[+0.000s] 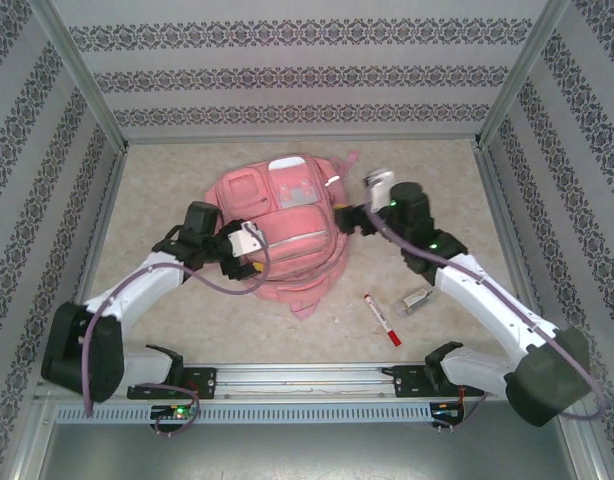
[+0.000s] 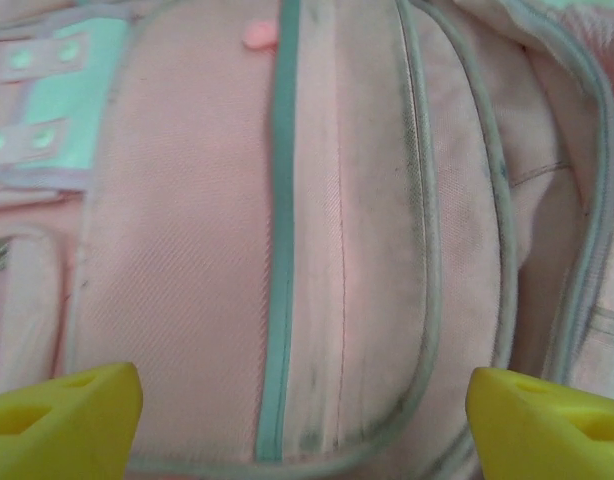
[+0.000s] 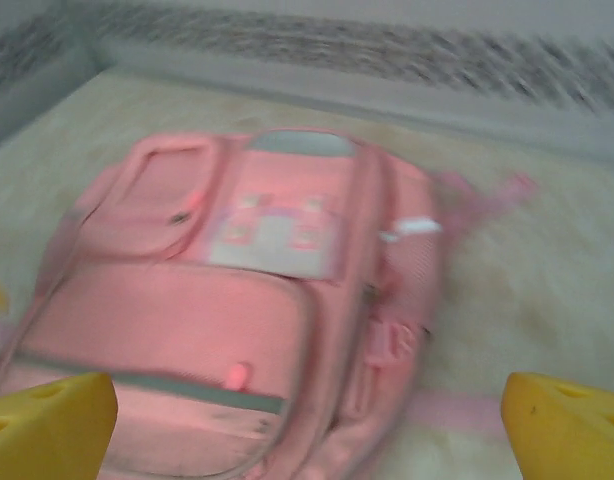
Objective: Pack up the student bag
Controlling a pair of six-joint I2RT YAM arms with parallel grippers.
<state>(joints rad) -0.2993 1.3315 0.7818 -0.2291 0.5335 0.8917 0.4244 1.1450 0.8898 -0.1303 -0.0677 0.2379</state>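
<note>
1. Backpack [image 1: 277, 225]: big, pink, lies flat on the table [image 1: 157, 200] with its front up. In the top view it sits mid-table, a bit toward 12 o'clock.
2. A strap [image 1: 348, 160] sticks out at the backpack's 1 o'clock corner.
3. Left gripper [image 1: 255, 243]: over the backpack's 8 o'clock part, with the arm reaching in from 8 o'clock. Touching the fabric or just above it, can't tell.
4. Left wrist view: the yellow left fingers [image 2: 62, 420] sit at the 7 and 5 o'clock corners of the frame. They are spread wide with nothing pinched.
5. Between them lies the front pocket [image 2: 207, 280], close up. A grey-green strip [image 2: 279, 250] runs down it from 12 to 6 o'clock, and a small pink tab [image 2: 259, 35] sits at the strip's top end.
6. Right gripper [image 1: 347, 215]: at the backpack's 3 o'clock edge, with the arm coming in from 4 o'clock.
7. Right wrist view is blurred. The yellow right fingers [image 3: 567, 430] are at the bottom corners of the frame, spread wide, holding nothing. Most of the backpack lies ahead of them, toward 12 o'clock.
8. A thin silver strip [image 3: 412, 228] shows on the backpack's 3 o'clock side in that view.
9. Marker [image 1: 382, 320]: red and white, lies on the table at the backpack's 4 o'clock, apart from it.
10. Small silvery thing [image 1: 415, 300]: just beside the marker at its 2 o'clock. Too small to tell what it is.
</note>
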